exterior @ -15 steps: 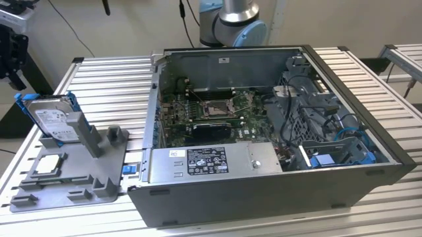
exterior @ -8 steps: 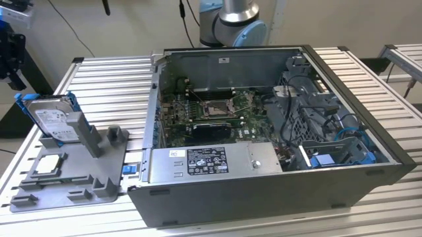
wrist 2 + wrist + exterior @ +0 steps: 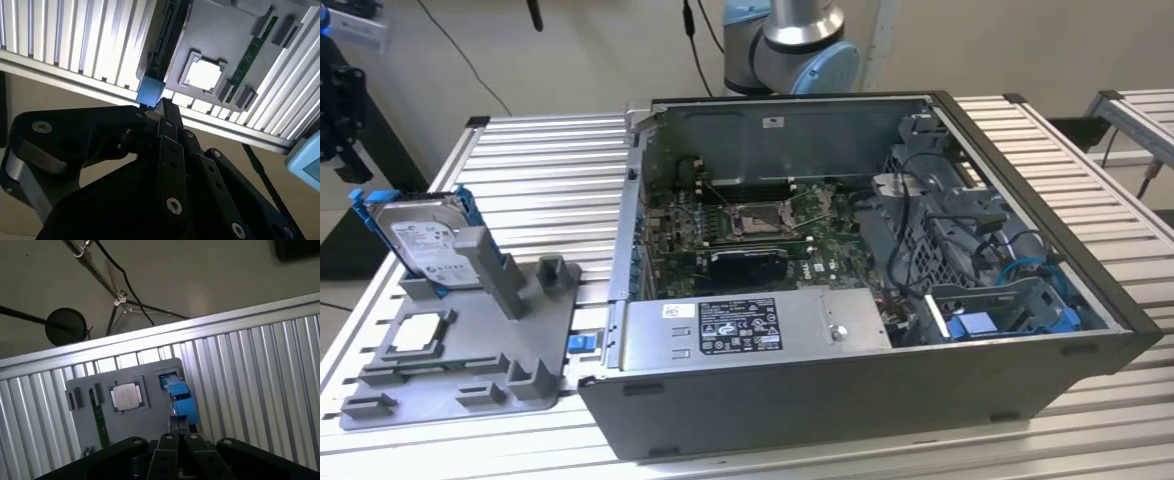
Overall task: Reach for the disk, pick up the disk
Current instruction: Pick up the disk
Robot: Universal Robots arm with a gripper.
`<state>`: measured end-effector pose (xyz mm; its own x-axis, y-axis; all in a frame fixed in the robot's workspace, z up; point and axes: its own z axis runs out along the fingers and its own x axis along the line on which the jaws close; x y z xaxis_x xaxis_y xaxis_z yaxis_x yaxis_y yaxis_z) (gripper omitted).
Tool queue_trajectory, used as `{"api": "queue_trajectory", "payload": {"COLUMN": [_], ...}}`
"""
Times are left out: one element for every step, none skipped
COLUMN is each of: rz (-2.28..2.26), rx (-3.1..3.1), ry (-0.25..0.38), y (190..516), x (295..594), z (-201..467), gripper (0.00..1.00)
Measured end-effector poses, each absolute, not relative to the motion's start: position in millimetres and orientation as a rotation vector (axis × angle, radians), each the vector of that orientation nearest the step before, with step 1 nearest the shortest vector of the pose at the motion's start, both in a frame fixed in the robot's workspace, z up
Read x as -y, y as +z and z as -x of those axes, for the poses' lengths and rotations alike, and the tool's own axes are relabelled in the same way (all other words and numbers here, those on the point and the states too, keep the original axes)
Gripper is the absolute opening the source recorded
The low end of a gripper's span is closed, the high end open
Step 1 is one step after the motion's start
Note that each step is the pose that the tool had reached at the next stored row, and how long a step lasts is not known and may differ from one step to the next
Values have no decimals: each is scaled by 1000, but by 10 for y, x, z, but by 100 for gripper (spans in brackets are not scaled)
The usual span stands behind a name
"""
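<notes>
My black pincer point(image 3: 178, 426) has its two fingers together, with nothing between them. In the first wrist view the disk point(image 3: 179, 399), a flat silver metal hard drive with a white label in a bright blue plastic bracket, lies just beyond my fingertips. I see it edge-on, its thin upper edge running in line with my fingers, and I judge we do not touch. In the exterior view it stands upright in a slot of the grey plastic holder tray point(image 3: 467, 380), at the exterior view's left of the open grey computer case point(image 3: 854, 400).
</notes>
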<state>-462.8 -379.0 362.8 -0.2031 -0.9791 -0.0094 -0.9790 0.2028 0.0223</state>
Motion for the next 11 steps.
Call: {"api": "queue_trajectory", "payload": {"rz": [-2000,-2022,-2044,-2066,-2087,-2109,-2129,-2150,-2170,-2191,-2211], "rx": [2413,2395,2376,2357,2338,2318,2298,2279,2260,2239,2219], "ry": [-36,-36,-36,-36,-36,-36,-36,-35,-35,-35,-35], "y": [3628,3628,3628,3628,3628,3627,3628,3628,3628,3628,3627], "x": [3790,3790,3790,3790,3790,3790,3790,3790,3790,3790,3790], "z": [4628,4628,4628,4628,4628,4629,4629,4628,4629,4628,4628], "gripper": [0,0,0,0,0,0,0,0,0,0,0]}}
